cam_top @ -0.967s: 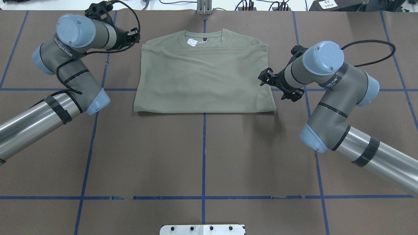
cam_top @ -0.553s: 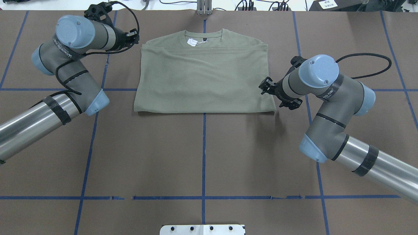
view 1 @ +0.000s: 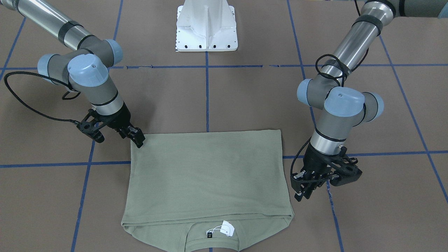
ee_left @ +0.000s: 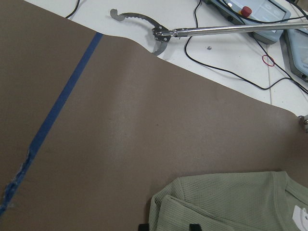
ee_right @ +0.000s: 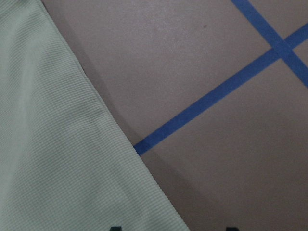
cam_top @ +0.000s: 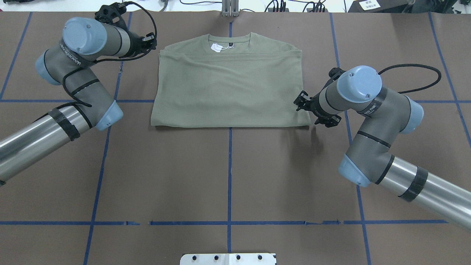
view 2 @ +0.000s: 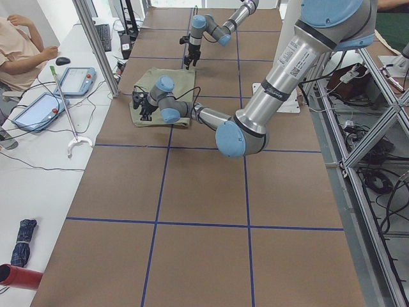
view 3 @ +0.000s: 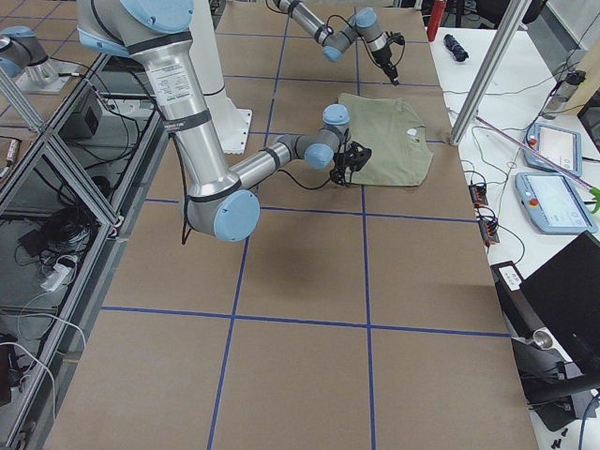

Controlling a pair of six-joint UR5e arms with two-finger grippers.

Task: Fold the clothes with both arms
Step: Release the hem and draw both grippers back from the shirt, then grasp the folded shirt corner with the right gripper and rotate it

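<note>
Brown table mat [cam_top: 228, 176] holds your shirt [cam_top: 228, 88], already a rectangle with sleeves hidden; left gripper [view 1: 302, 194] and right gripper [view 1: 139, 141], both parted and empty, flank it: probably 1 fold left.

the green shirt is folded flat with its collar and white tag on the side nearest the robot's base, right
Not quite. The green shirt is folded flat, but its collar and white hang tag lie on the side farthest from the white pedestal base, toward the operators. The exterior front-facing view shows this: base at the top, collar at the bottom.
</note>
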